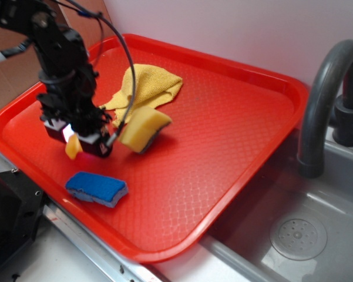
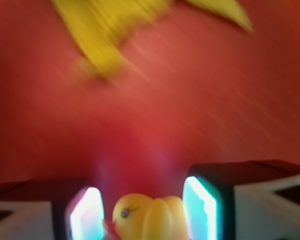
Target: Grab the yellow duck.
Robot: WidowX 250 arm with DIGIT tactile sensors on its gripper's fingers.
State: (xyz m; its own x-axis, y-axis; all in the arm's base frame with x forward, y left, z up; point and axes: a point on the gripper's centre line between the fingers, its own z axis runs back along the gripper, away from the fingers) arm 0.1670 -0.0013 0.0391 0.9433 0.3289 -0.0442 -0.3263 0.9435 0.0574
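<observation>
Yellow duck [image 2: 147, 217] sits between the gripper [image 2: 145, 212] fingers near the left edge of the red tray [image 1: 223, 141]; they seem to clamp it. Grasp step judged underway. Next: confirm closure, then lift clear of the sponge [image 1: 142, 128].

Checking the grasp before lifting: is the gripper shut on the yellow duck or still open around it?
Shut on it, it seems. In the wrist view the yellow duck sits between the gripper's fingers, touching them on both sides.
</observation>
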